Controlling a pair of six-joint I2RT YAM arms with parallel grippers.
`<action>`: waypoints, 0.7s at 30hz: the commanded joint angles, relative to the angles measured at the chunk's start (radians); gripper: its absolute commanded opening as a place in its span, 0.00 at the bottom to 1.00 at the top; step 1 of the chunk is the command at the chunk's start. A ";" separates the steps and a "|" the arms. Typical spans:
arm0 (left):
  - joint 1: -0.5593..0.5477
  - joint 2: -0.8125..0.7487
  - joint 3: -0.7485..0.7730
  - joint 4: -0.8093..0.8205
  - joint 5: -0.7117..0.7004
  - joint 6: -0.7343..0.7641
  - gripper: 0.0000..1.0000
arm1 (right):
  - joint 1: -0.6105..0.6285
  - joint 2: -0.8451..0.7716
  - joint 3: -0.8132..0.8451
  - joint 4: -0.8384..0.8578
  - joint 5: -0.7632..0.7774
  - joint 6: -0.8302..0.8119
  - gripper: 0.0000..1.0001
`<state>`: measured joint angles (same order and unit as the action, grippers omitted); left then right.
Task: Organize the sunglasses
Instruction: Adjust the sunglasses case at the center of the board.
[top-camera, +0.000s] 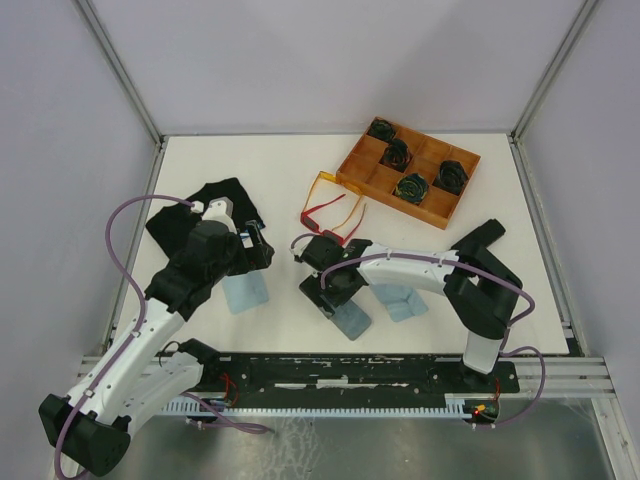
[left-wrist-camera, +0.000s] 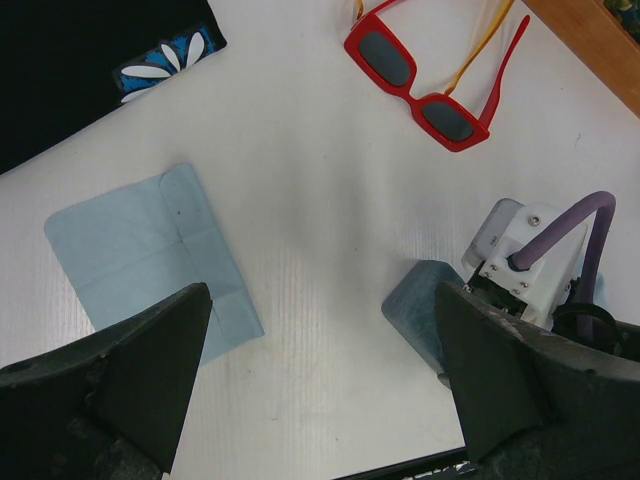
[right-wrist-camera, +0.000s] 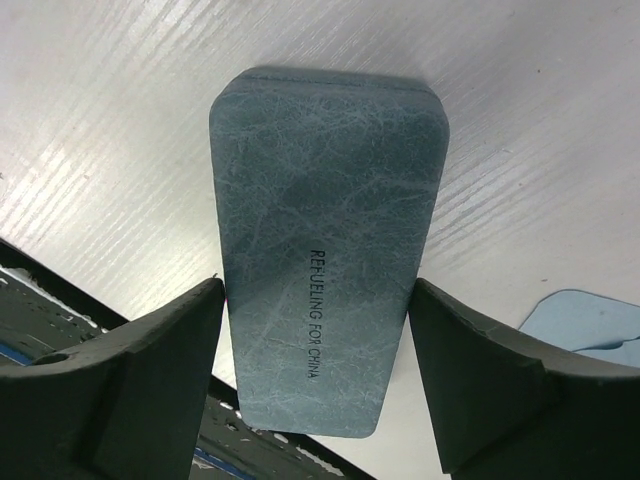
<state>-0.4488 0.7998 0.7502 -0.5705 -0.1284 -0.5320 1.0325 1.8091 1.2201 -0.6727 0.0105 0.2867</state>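
Note:
The red sunglasses (top-camera: 322, 222) (left-wrist-camera: 415, 85) lie open on the white table, dark lenses up. The orange-yellow sunglasses (top-camera: 335, 184) (left-wrist-camera: 480, 45) lie just behind them, touching the wooden tray. My right gripper (top-camera: 337, 287) (right-wrist-camera: 315, 330) is over a grey-blue case (top-camera: 352, 320) (right-wrist-camera: 325, 250), and its open fingertips are beside the case's long sides. My left gripper (top-camera: 258, 246) (left-wrist-camera: 320, 330) hangs open over bare table left of the sunglasses, with nothing between its fingers.
A wooden compartment tray (top-camera: 372, 178) holding dark rolled items sits at the back right. Light blue cloths (top-camera: 245, 292) (top-camera: 405, 300) lie near the front. A black cloth (top-camera: 190, 222) lies under the left arm. A black rail (top-camera: 350, 368) borders the near edge.

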 joint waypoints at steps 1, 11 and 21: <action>0.005 -0.010 0.003 0.039 -0.005 0.029 1.00 | 0.005 -0.016 0.008 -0.012 -0.012 -0.016 0.82; 0.005 -0.008 0.002 0.038 -0.004 0.029 1.00 | 0.005 -0.050 -0.048 0.052 -0.012 -0.001 0.83; 0.004 -0.005 0.001 0.041 -0.002 0.029 1.00 | 0.005 -0.127 -0.152 0.181 0.026 -0.004 0.81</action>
<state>-0.4488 0.7998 0.7483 -0.5705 -0.1284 -0.5316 1.0325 1.7405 1.0771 -0.5602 0.0078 0.2859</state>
